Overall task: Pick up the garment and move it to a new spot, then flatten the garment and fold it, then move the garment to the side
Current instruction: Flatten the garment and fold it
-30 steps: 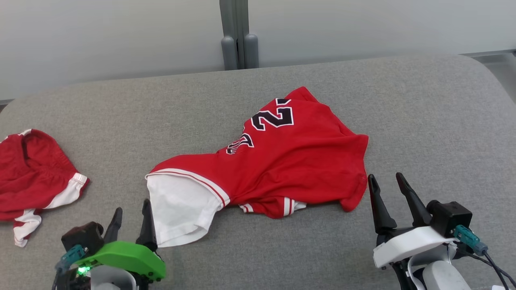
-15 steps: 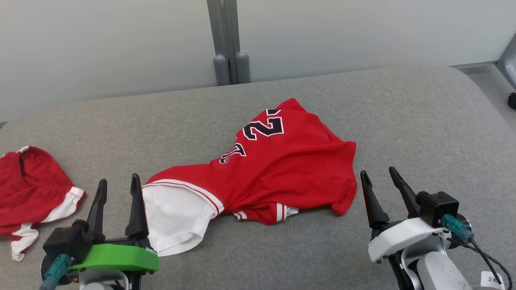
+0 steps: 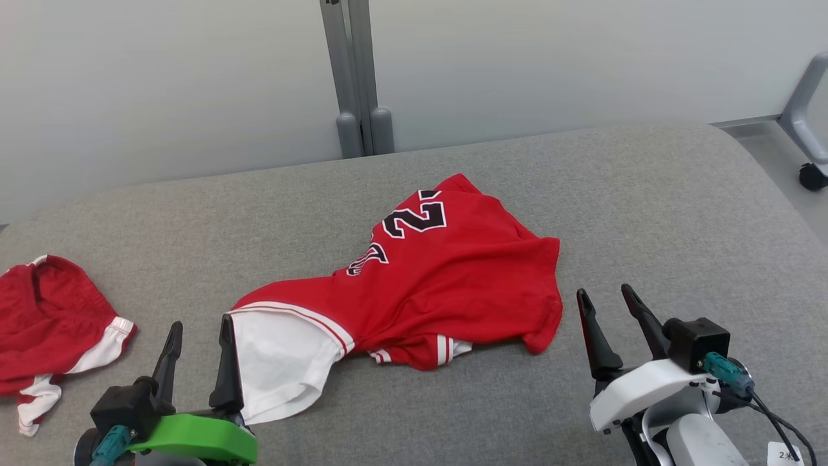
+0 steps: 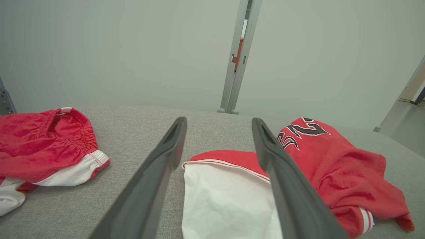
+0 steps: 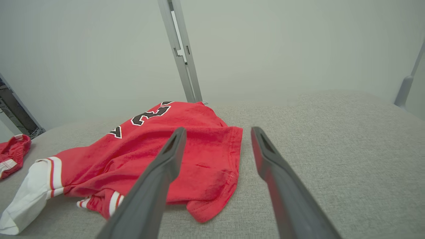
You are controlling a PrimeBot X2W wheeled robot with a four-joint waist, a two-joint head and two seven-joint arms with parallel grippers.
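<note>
A red jersey lies crumpled near the middle of a grey cloth-covered surface. It stretches from the far middle toward the near left. Black numerals edged in white show on its far end, partly lost in a fold. At its near left end a white panel with red-striped trim spreads flat. A small red-and-white striped cuff pokes out from under the near edge.

The left gripper, on a green mount, sits at the lower left with its two dark fingers pointing away from the robot. The fingers are spread wide and hold nothing. Its inner finger stands just beside the left edge of the white panel; whether it touches the cloth cannot be told.

The right gripper, on a white mount, sits at the lower right, just beside the jersey's near right corner, with a strip of grey cloth between them. Its fingers are also spread wide and empty.

A pair of red shorts with white trim lies bunched at the far left of the surface, well apart from the jersey.

Behind the surface is a pale wall with a grey upright post. At the far right stands a grey leg on a dark wheel.
</note>
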